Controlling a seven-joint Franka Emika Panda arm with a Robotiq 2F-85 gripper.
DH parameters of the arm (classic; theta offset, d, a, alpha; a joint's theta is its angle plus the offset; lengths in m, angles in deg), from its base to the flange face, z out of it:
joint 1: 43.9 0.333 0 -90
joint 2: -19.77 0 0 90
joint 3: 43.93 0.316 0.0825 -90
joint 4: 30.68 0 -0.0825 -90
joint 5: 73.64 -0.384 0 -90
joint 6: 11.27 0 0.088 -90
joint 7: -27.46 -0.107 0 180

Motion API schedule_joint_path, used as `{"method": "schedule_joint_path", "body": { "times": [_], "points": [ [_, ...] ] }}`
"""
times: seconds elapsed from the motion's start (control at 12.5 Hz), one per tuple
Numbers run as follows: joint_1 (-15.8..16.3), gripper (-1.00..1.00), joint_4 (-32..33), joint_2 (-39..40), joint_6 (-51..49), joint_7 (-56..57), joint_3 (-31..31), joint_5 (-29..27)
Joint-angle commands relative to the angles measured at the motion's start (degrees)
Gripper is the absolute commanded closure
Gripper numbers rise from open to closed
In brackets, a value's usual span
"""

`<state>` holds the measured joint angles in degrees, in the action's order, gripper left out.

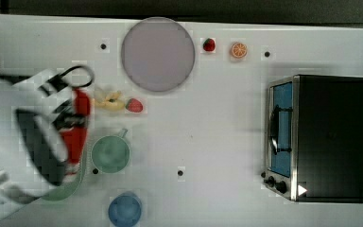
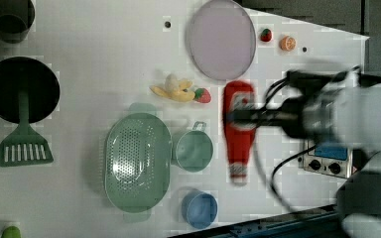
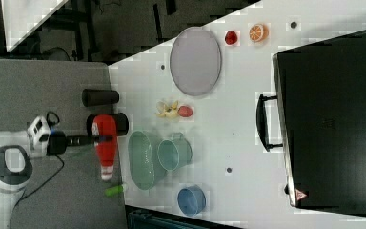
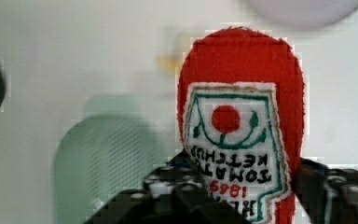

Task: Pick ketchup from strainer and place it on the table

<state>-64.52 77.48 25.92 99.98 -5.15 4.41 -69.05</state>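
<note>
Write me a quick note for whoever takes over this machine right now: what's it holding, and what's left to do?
Pincer: shut on the ketchup, holding it in the air.
Strainer: on the table, nothing in it, beside the green cup.
Done: the bottle is out of the strainer.
Left: set it down, open the pincer and pull the arm away.
</note>
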Motion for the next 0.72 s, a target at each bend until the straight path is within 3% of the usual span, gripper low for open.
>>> {"method": "schedule_joint_path", "body": {
  "times": [0.08,0.4,0.72],
  "points": [
    [-6.6,-0.13,-0.5,-1.3,-1.0,14.1,-6.2,0.2],
    [-8.5,-0.13,0.5,-0.8,-0.9,20.5,-15.0,0.2],
    [-8.7,-0.13,6.6,-0.7,3.8,21.1,-22.0,0.2]
  ]
}}
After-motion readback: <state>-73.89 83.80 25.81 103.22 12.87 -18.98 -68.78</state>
